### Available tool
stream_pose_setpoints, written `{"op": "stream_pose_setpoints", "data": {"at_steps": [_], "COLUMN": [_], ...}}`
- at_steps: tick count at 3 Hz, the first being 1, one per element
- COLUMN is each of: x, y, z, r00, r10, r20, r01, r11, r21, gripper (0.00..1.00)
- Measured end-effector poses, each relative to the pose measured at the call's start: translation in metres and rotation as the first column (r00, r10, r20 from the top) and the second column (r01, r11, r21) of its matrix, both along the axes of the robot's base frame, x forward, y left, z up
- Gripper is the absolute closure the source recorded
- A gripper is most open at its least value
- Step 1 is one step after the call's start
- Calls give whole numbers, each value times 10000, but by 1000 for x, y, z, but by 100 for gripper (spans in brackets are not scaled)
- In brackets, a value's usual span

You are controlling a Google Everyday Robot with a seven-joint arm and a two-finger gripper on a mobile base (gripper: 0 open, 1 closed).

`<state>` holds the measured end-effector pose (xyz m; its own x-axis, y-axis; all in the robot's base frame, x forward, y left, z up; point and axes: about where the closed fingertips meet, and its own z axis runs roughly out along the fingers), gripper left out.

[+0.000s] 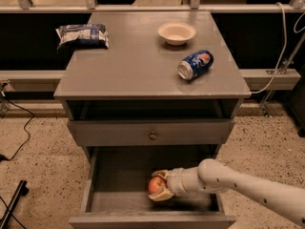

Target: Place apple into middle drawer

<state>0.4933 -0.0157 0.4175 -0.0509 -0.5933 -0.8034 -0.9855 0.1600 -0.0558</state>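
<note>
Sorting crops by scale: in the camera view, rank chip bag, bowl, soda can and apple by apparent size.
1. chip bag
2. bowl and soda can: alike
3. apple, held by gripper inside middle drawer

The arm [248, 187] is a smooth off-white tube running in from the lower right of the frame. It is thick and rounded, with a bulbous joint and a few small dark dots on its shell. A paler ringed cuff [178, 181] forms the wrist. The gripper [155, 186], at lower centre, has curved yellowish-tan fingers [161, 174].
</note>
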Motion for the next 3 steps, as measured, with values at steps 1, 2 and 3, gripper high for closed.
{"op": "stream_pose_setpoints", "data": {"at_steps": [1, 2, 3], "x": [0, -1, -2], "y": [2, 4, 6], "z": [-1, -1, -2], "r00": [10000, 10000, 10000], "r10": [22, 50, 90], "r20": [3, -12, -33], "r01": [-22, -50, -90], "r11": [10000, 10000, 10000], "r21": [-55, -44, -25], "gripper": [84, 61, 30]}}
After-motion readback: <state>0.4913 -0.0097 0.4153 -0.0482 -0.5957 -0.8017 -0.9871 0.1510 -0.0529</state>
